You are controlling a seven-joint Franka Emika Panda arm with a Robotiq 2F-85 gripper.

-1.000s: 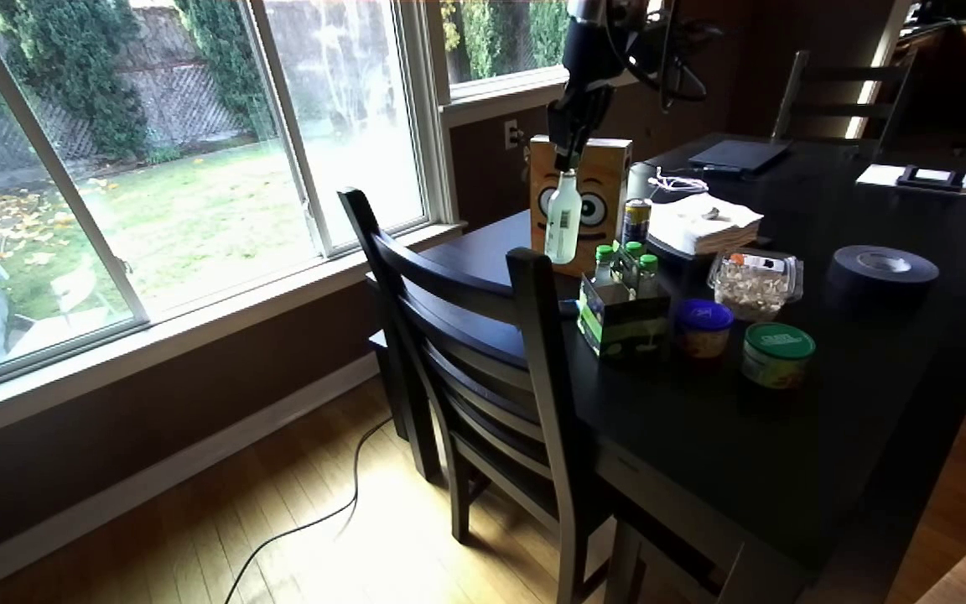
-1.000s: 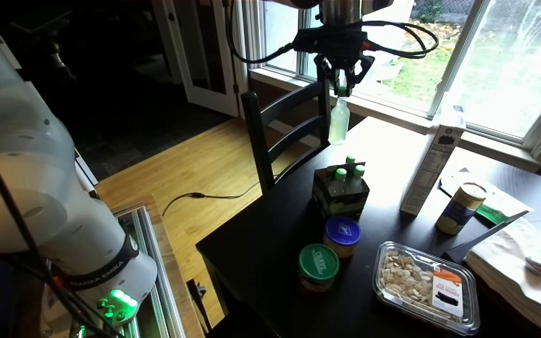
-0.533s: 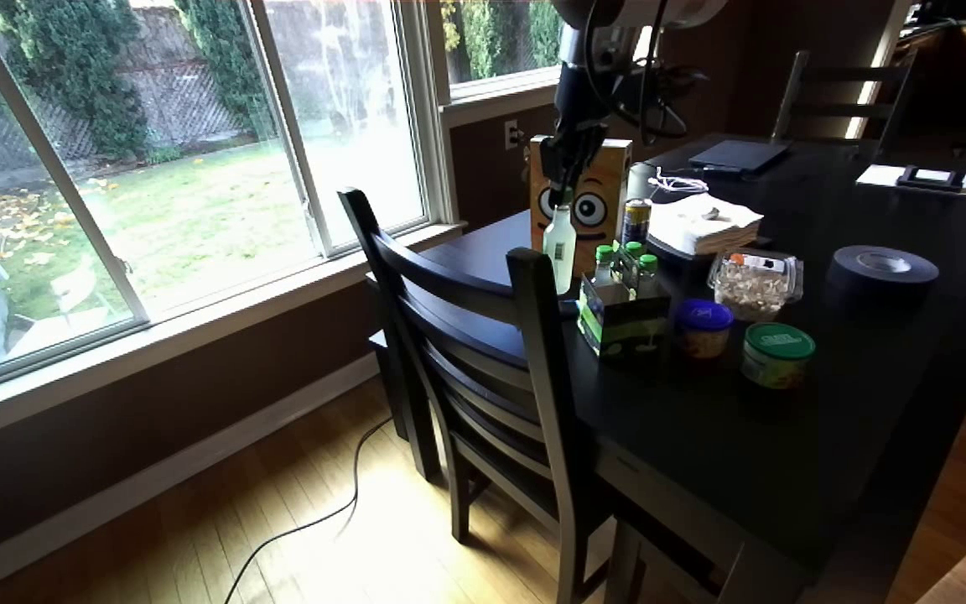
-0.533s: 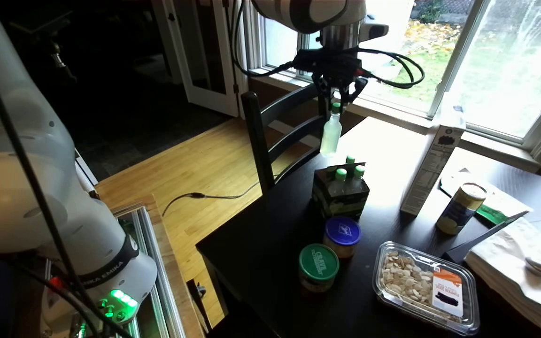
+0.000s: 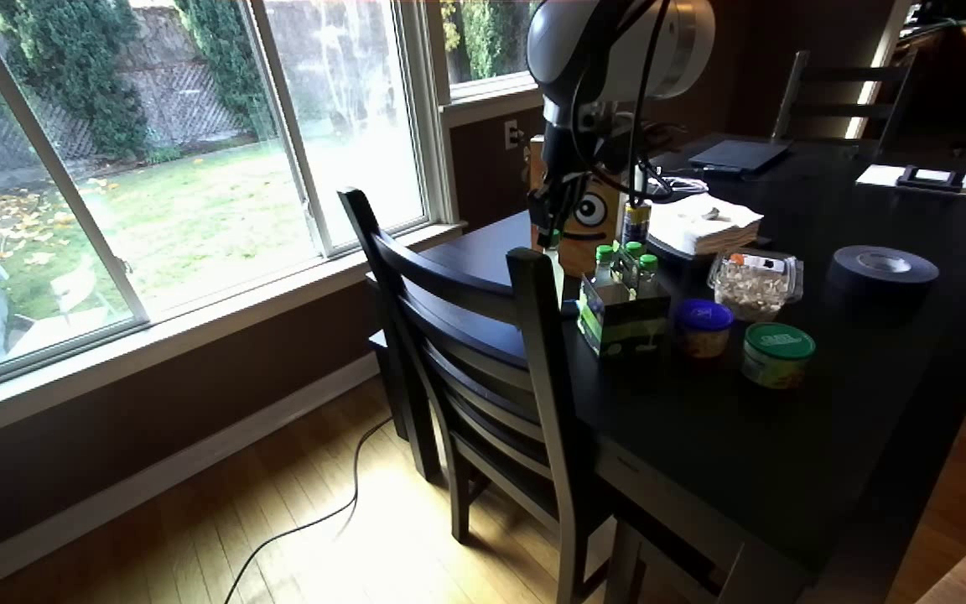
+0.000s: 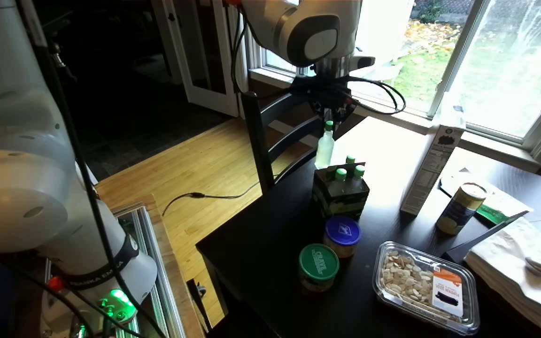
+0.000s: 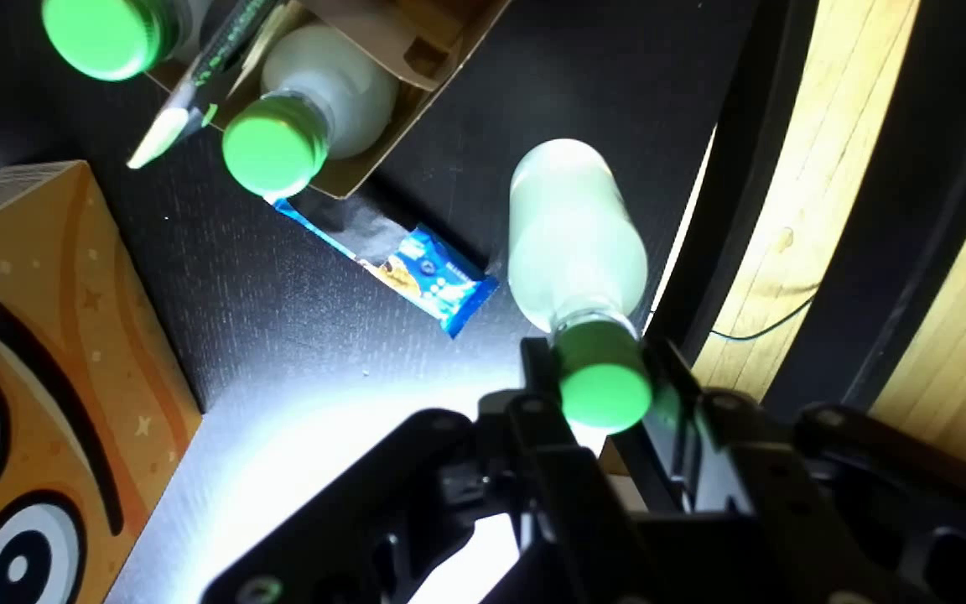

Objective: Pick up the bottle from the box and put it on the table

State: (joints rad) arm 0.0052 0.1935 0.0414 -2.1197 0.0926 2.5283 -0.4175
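Green-capped and pale, the bottle (image 7: 575, 239) is being held nearly upright by the pincer (image 7: 602, 366), clamped around its top. Outside the box (image 6: 341, 199) and just beside it, the bottle is appearing near the edge of the table (image 6: 261, 253) next to the chair (image 6: 258, 141) — placing is probably nearing its end. No view is clearly showing whether its base is touching; the next move is likely calling for gentle seating inside that edge, then release.

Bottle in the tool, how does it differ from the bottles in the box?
The tool grips the held bottle at its cap; nothing grips the boxed bottles. The held bottle is outside the box; the boxed bottles stand inside it. All have green caps and whitish bodies.
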